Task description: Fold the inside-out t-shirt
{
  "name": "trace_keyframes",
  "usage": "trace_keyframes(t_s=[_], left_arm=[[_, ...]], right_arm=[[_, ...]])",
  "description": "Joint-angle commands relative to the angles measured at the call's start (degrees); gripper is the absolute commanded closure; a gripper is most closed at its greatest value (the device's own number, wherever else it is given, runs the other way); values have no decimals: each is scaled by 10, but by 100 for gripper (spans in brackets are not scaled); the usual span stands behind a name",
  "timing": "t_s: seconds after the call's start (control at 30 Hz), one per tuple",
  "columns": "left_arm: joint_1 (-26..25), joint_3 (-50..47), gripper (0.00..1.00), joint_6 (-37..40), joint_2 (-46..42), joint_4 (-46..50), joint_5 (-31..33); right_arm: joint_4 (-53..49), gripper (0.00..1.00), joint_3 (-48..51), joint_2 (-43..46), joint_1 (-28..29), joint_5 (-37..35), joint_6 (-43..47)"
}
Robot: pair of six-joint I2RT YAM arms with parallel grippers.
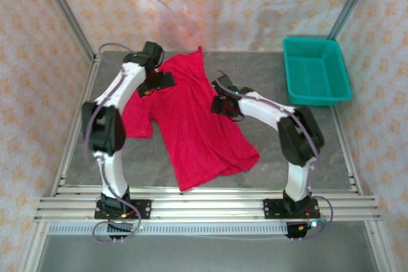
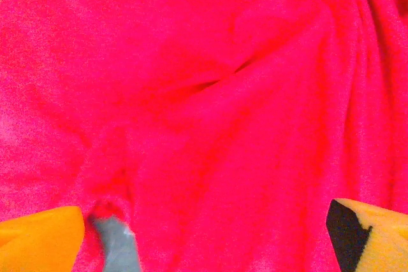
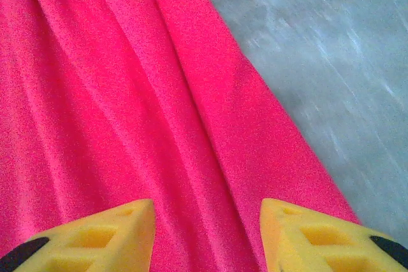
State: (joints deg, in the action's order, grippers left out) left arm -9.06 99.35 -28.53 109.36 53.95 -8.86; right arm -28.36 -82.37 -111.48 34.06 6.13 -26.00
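A grey, faintly mottled table [image 1: 268, 151] sits inside a booth whose walls [image 1: 255, 4] are hung with pale cloth printed in a small orange star-like pattern. Ribbed aluminium rails [image 1: 204, 205] run along the near edge.

The t-shirt [image 1: 191, 125] lies on the middle of the table, a bright red, soft, matte fabric. It is spread mostly flat and set at a slant, with its narrow end toward the back wall and its wide hem toward the rails. One short sleeve sticks out on the left side, beside the left arm. In the left wrist view the cloth is gathered into shallow creases, with one dark fold across the middle. In the right wrist view it runs in long, parallel ripples, and its straight edge cuts diagonally across bare table.

The left gripper [image 1: 156, 84] hangs over the upper left part of the shirt. Its orange-yellow wedge fingers [image 2: 38, 234] stand wide apart, with the cloth under the gap and nothing pinched. The right gripper [image 1: 223, 103] is low over the shirt's right edge. Its blocky yellow fingers [image 3: 102, 237], moulded with square recesses, are parted with red fabric showing between them, and they are not clamped on it.

A teal plastic basket [image 1: 315, 71] with a perforated lattice stands at the far right corner, well apart from the shirt.
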Motion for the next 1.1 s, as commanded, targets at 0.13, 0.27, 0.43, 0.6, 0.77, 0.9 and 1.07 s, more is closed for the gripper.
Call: trace_keyframes(t_s=[0.13, 0.27, 0.43, 0.6, 0.77, 0.9, 1.07], left_arm=[[11, -166, 4, -52, -52, -120, -26], [35, -170, 7, -53, -4, -127, -36], [83, -159, 15, -42, 73, -106, 2], [126, -124, 22, -37, 120, -83, 17], [173, -67, 27, -45, 156, -52, 35], [167, 1, 31, -46, 184, -26, 13], [108, 46, 28, -31, 161, 8, 49]], right_arm=[[-156, 53, -201, -155, 3, -117, 127], [-181, 61, -242, -192, -5, -161, 126], [-163, 98, -208, -176, -28, -141, 112], [-169, 98, -164, -131, -51, -122, 105], [-151, 95, -33, -40, -60, -102, 91], [-103, 85, 65, 15, -56, -10, 40], [-94, 50, 15, 25, -54, -42, 37]])
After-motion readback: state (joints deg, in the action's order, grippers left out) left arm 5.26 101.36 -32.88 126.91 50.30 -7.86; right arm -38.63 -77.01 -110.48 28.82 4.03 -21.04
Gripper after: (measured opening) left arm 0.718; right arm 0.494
